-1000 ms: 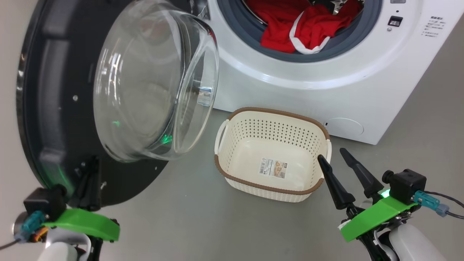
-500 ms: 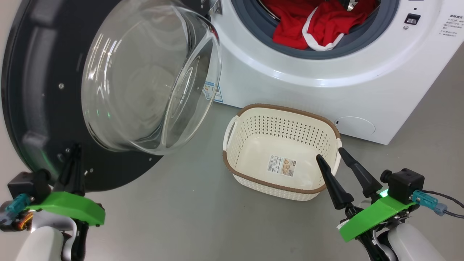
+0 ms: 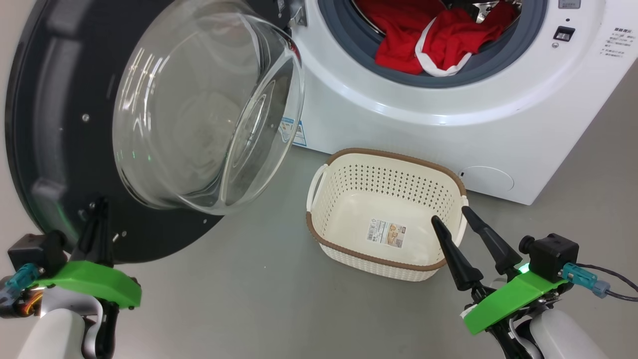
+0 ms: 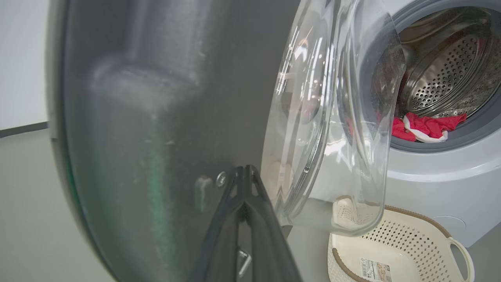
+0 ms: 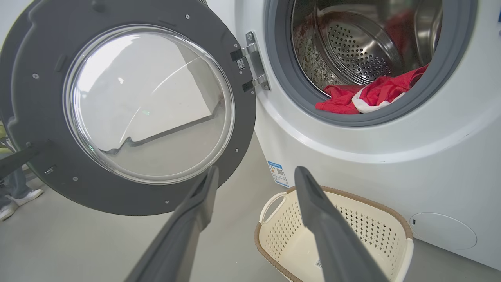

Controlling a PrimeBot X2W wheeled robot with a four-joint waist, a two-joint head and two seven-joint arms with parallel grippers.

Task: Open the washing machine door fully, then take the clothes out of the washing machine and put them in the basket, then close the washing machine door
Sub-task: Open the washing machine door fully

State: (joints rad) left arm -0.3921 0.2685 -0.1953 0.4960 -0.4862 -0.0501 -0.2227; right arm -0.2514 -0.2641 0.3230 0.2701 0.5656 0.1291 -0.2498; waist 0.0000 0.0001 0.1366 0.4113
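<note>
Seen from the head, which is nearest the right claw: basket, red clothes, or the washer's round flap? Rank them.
1. Basket, just under the right gripper's tips.
2. Round flap, low on the washer's front.
3. Clothes, higher up, inside the washer.

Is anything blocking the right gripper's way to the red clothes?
Nothing visible does. The door stands open to one side, the right gripper is open, and the clothes lie at the mouth of the washing machine.

In the head view, the left gripper (image 3: 101, 203) sits low at about 8 o'clock, its two dark fingers pressed together and pointing to 12. The right gripper (image 3: 450, 215) sits at about 4 o'clock with its fingers spread wide, tilted toward 11 and holding nothing.
</note>
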